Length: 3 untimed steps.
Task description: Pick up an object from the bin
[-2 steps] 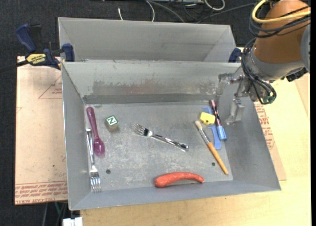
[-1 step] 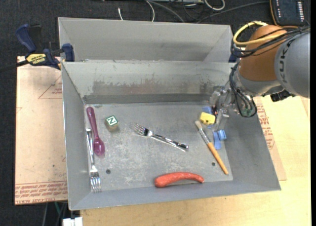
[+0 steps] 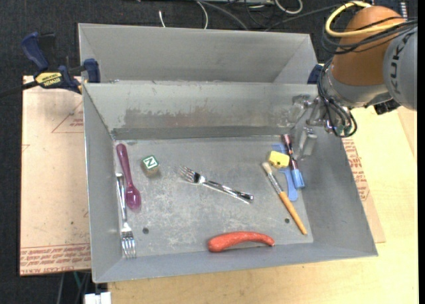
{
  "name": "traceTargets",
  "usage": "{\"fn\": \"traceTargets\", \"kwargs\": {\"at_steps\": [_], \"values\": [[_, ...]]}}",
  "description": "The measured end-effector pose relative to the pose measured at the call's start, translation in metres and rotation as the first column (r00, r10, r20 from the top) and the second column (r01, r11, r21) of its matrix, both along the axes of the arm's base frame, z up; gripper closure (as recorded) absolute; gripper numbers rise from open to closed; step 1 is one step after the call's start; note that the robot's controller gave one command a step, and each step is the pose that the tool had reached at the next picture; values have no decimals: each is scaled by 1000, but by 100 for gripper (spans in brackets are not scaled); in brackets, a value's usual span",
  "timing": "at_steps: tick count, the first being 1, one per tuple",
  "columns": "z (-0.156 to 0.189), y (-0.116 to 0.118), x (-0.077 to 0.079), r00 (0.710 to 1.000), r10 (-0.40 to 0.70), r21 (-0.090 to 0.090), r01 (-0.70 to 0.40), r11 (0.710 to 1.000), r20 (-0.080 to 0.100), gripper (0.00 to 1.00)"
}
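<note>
One small yellow block point(image 3: 279, 159) by the bin's point(image 3: 340, 198) right wall, beside a blue piece point(image 3: 295, 178) and orange-handled brush point(image 3: 292, 210), just under the gripper point(image 3: 300, 142); clenched or released, cannot tell.

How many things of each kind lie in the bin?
Forks: 2
Purple spoon: 1
Lettered block: 1
Red sausage-like thing: 1
Orange-handled brush: 1
Yellow piece: 1
Blue piece: 1
Dark stick with blue end: 1
Total: 9
</note>
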<state>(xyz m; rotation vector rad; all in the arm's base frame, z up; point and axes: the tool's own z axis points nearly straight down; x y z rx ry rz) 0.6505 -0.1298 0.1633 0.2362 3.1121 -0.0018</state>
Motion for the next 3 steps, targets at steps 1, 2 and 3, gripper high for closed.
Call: {"fn": "traceTargets", "kwargs": {"at_steps": [1,2,3], "values": [[-65,5,-21,955,-294,5,294,956,-23,0],[-94,-1,-22,970,-244,7,244,970,0,0],[-92,6,-21,897,-442,8,442,897,-11,100]]}}
